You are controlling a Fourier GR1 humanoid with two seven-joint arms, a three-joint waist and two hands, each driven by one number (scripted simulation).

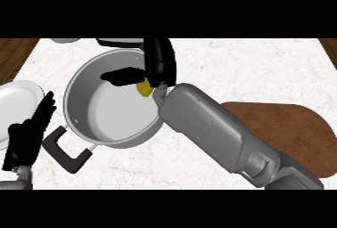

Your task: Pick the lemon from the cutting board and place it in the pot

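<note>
Head view, looking steeply down on a white marbled counter. The right forearm is extending diagonally from the lower right toward the upper centre, passing over the left end of the brown cutting board, which is lying at the right of the counter. The right hand is hanging over the far rim of the pot, with its thumb pointing left across the pot's interior and its fingers extended. The lemon is showing as a small yellow patch just below the palm, in the pot beneath the open hand; most of it is being hidden by the hand. It is sitting by the inner right wall of the pot, near the rim, and is well apart from the cutting board. Whether the lemon is touching the pot's wall cannot be told.

The pot is lying left of centre, its grey interior facing the viewer and its black handle projecting toward the lower left. The left hand is resting at the left edge, fingers straight and pointing up, holding nothing, partly overlapping a white plate. Further round objects at the counter's far edge are being cut off by the frame.
</note>
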